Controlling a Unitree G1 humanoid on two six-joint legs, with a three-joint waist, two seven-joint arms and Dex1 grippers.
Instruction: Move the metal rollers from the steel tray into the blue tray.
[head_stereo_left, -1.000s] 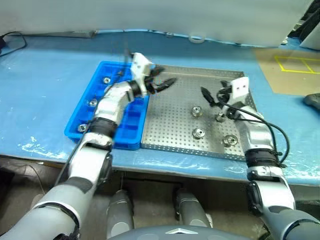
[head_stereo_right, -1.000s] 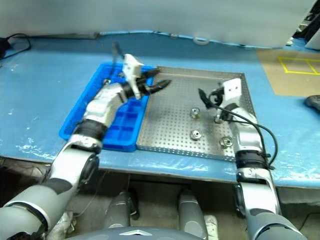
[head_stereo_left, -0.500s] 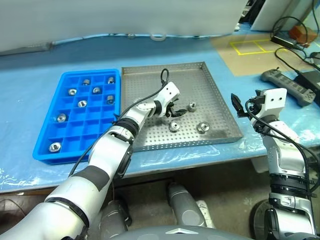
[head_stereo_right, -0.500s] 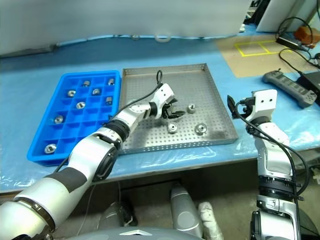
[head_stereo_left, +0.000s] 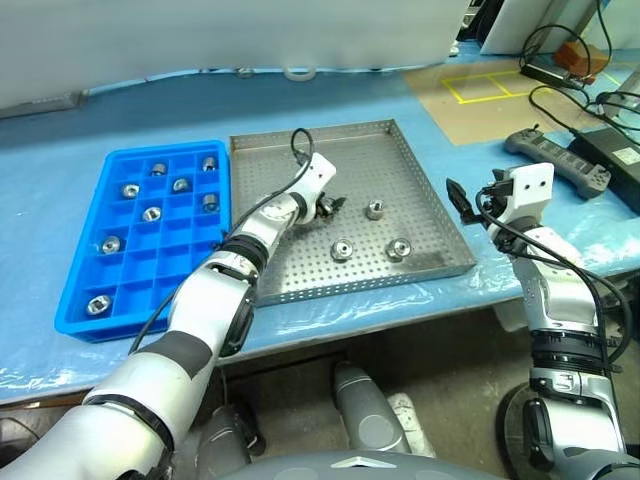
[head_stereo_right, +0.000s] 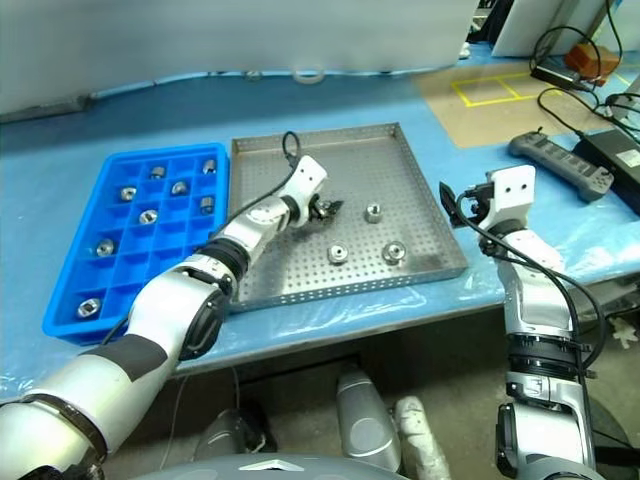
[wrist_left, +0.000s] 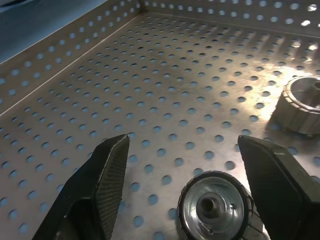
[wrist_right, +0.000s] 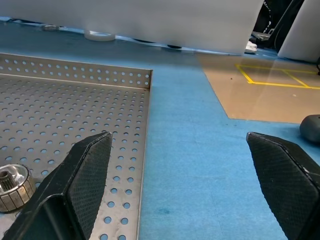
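Note:
The steel tray (head_stereo_left: 400, 160) lies mid-table with three metal rollers (head_stereo_left: 375, 210) (head_stereo_left: 342, 249) (head_stereo_left: 398, 248) in plain sight. My left gripper (head_stereo_left: 328, 206) is low over the tray and open. A further roller (wrist_left: 215, 207) stands on the perforated floor between its fingers (wrist_left: 107, 170), apart from both pads. To the left, the blue tray (head_stereo_left: 150, 320) has several rollers (head_stereo_left: 151, 213) in separate compartments. My right gripper (head_stereo_left: 463, 200) is open and holds nothing. It hovers over the blue table cover just outside the steel tray's right rim (wrist_right: 145, 130).
A roll of tape (head_stereo_left: 297, 73) lies at the back of the table. A black controller (head_stereo_left: 555, 155) and cables sit at the far right beside a brown mat with yellow tape (head_stereo_left: 490, 90). The table's front edge runs close below both trays.
The camera has swung right. My left gripper came from above the seam between the trays, down onto the steel tray around a roller. My right gripper drew back past the tray's right rim.

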